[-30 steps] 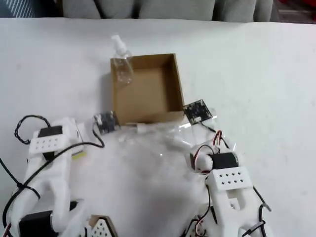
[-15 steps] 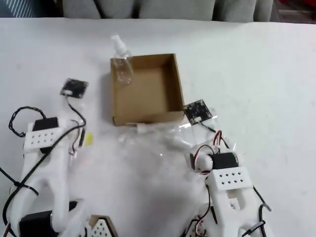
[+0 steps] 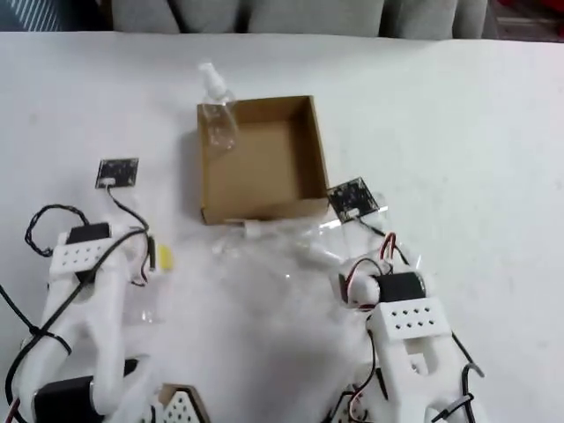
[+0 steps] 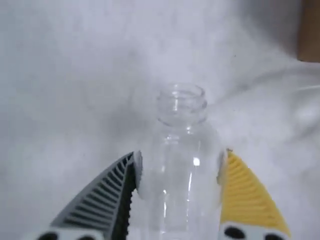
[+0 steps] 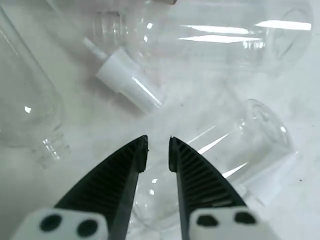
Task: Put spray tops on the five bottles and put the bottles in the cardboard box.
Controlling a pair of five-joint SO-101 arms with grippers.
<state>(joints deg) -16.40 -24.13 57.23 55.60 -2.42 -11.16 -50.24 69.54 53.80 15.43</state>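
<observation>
Bottle neck first: the uncapped bottle (image 4: 182,150) sits between the ribbed fingers of the left gripper (image 4: 180,160). Grey and yellow pads press its sides, and its open mouth points away from the wrist. That hold, I judge, leaves the thread free for a top. It hangs over the white table (image 3: 458,106), left of the cardboard box (image 3: 256,210).

The right gripper (image 5: 157,150) hovers with its jaws a narrow slit apart and nothing between them. It is just above the loose bottles (image 5: 235,145) and near a white spray top (image 5: 127,82) lying on its side, likely its next pick.

A capped bottle (image 3: 216,115) is at the box's far left corner; whether it stands inside or leans on the wall is unclear. The held bottle's base is cut off, and the clear heap is hard to count.
</observation>
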